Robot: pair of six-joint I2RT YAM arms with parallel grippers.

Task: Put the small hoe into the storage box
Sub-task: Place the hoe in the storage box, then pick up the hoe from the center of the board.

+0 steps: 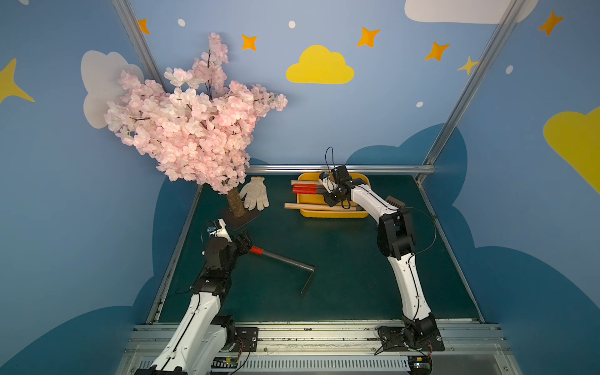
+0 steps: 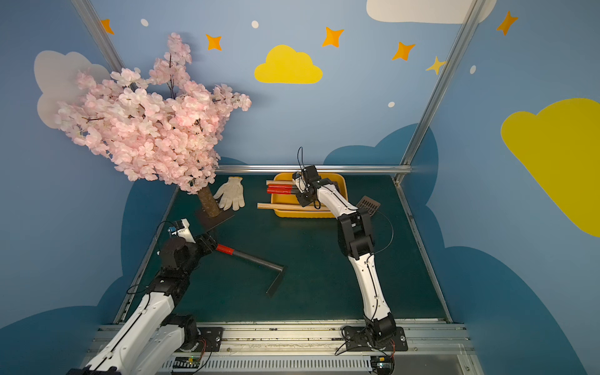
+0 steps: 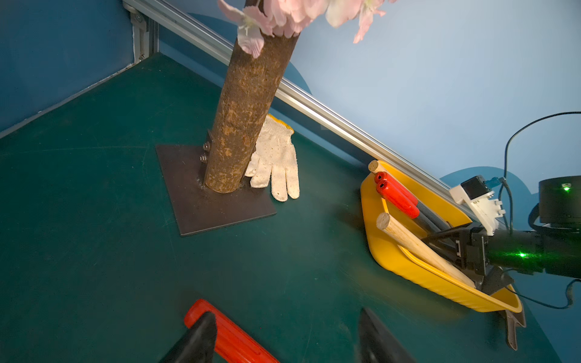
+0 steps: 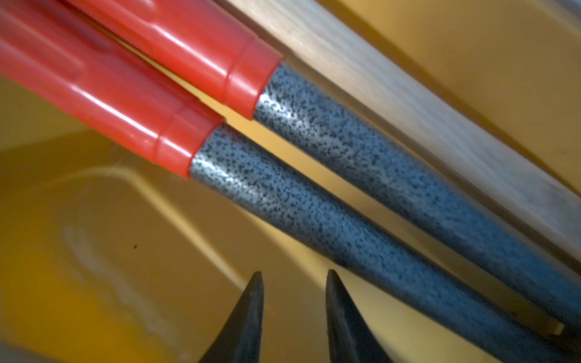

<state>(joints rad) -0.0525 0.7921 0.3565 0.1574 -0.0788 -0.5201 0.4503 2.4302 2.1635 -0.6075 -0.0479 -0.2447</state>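
My right end effector point(image 4: 294, 283) hangs open, empty, over the storage box point(image 1: 334, 213), two red-handled tools point(image 4: 125, 94) just beyond its tips. Left end effector point(image 3: 287, 314), open, straddles the small hoe point(image 1: 282, 259) at its red grip; I'd close, then lift.

The small hoe point(image 1: 285, 259) lies flat on the green counter, well apart from the storage box point(image 1: 324, 213). It has a red plastic grip, a dark speckled shaft and a narrow flat blade set at a right angle. Its grip points to the left and its blade end towards the middle.

The box is a shallow yellow-orange tub with a rolled rim, and it stands upright at the far edge. Two red-gripped tools point(image 1: 305, 189) and pale wooden handles point(image 1: 302, 206) (two, as far as shows) lie in it. Their ends jut over its left rim.
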